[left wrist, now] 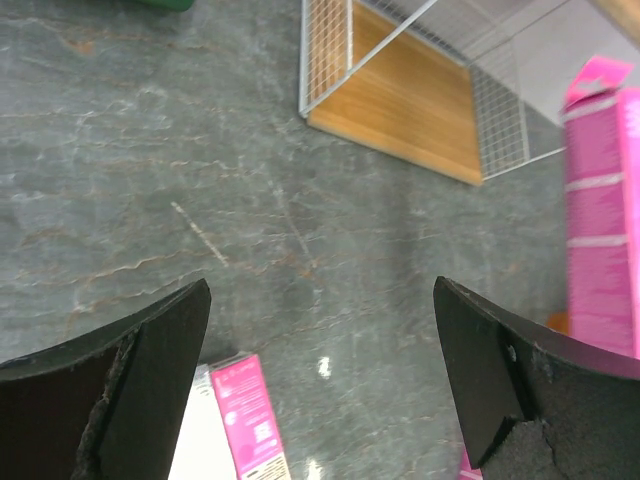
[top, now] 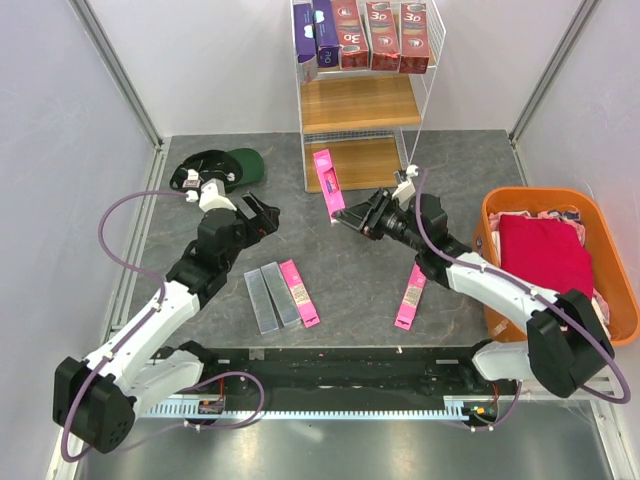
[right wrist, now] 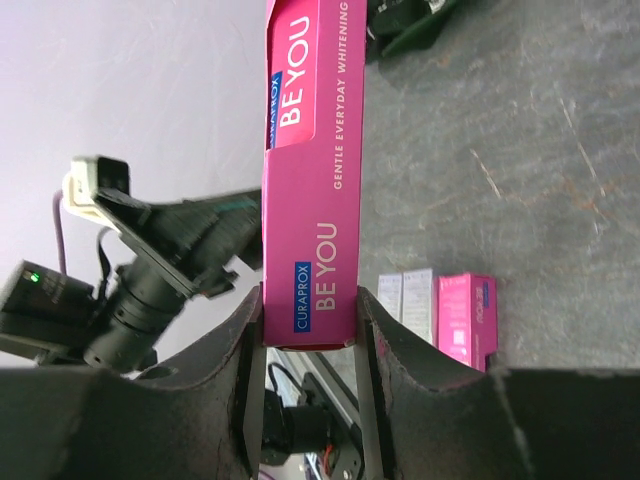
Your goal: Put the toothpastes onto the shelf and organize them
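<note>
At the centre of the overhead view, the right tool [top: 350,218] is clamped on one end of a bright pink slim cardboard carton [top: 329,185]. The carton's other end reaches up the frame over the front edge of the lowest board of the tall white wire-frame shelf with wooden boards [top: 360,100]. Whether carton and board touch is hard to say from above. In the right wrist view the two dark fingers [right wrist: 240,350] press the carton's narrow sides near its lower end.

The left tool [top: 265,215] hangs left of centre above the grey stone-patterned worktop [top: 450,170], jaws spread wide with nothing between them.

At the top of the frame, the shelf's uppermost board carries a row of upright cartons: two purple cartons [top: 325,35] at the left and three dark red cartons with white print [top: 385,35] to their right. Below centre, two silver-grey cartons [top: 260,302] lie side by side, with a second pink carton [top: 299,292] against their right side. A third pink carton [top: 410,297] lies alone, lower right of centre.

A dark green cap [top: 235,165] sits upper left. An orange plastic basket [top: 530,197] holding red cloth [top: 545,250] is at the right edge.
</note>
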`<state>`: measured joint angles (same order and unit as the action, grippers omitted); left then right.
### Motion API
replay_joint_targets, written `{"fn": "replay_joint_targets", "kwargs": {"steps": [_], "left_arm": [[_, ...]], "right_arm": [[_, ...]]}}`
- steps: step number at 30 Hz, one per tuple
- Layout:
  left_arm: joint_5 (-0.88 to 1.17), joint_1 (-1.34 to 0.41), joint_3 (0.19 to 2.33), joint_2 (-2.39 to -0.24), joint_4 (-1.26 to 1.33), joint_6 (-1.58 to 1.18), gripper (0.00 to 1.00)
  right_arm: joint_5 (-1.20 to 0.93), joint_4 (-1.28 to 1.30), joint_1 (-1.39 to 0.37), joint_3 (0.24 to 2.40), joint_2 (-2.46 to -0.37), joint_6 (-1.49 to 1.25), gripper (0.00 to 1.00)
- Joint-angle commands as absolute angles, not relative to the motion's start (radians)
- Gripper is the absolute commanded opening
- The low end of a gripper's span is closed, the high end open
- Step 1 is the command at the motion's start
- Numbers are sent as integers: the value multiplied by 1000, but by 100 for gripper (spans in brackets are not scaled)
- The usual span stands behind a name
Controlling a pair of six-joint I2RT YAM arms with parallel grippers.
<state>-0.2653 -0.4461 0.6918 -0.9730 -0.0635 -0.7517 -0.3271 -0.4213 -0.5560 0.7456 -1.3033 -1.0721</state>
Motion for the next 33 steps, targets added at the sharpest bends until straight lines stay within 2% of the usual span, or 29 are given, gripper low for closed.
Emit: {"fn": "replay_joint_targets", "kwargs": {"steps": [1, 19, 33], "left_arm": [[-353, -457, 738, -988, -94, -695, 100], [-367, -459, 727, -963, -92, -675, 100], [-394, -459, 710, -914, -100, -657, 100]], "right_arm": [[-347, -515, -531, 837, -1351, -1072, 23], [-262, -652, -483, 1256, -1721, -1193, 24], [-239, -568, -463, 1572, -1986, -1256, 26]]}}
